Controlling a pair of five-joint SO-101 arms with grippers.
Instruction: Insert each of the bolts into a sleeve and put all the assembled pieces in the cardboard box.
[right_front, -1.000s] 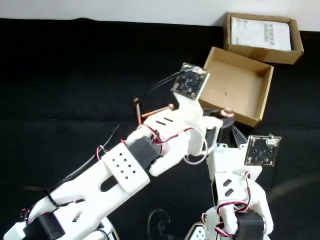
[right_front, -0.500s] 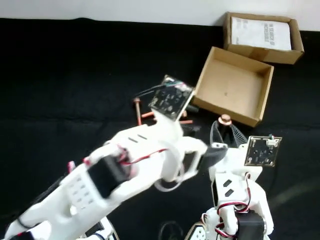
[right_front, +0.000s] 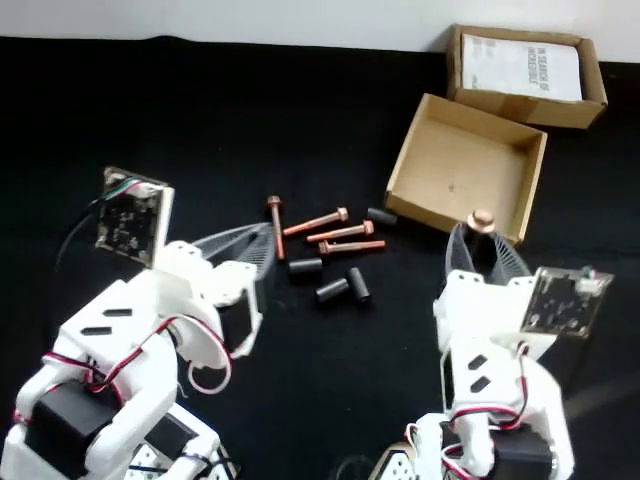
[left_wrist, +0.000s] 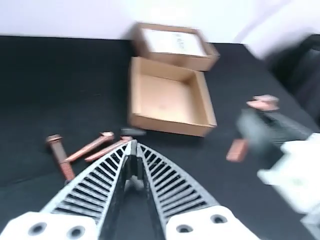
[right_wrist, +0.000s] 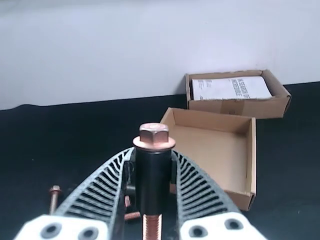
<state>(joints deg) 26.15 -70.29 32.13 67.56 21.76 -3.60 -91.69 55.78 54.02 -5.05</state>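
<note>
My right gripper (right_wrist: 152, 154) is shut on a black sleeve (right_wrist: 152, 175) with a copper bolt (right_wrist: 153, 135) through it, held upright. In the high view this assembled piece (right_front: 482, 222) stands just short of the open cardboard box's (right_front: 465, 170) near wall. My left gripper (right_front: 267, 240) is shut on nothing and points at the loose parts. Several copper bolts (right_front: 315, 222) and several black sleeves (right_front: 331, 291) lie on the black table between the arms and the box. The left wrist view shows the shut fingers (left_wrist: 107, 182), bolts (left_wrist: 59, 156) and the box (left_wrist: 170, 102) beyond.
A second cardboard box (right_front: 525, 75) holding a printed sheet stands behind the open one, against the white back wall. One sleeve (right_front: 381, 215) lies close to the open box's left corner. The black cloth (right_front: 150, 130) covers the table.
The left arm has pulled back from beside the right gripper to the lower left, uncovering the loose bolts and sleeves. The right gripper has shifted slightly right, still holding the assembled piece.
</note>
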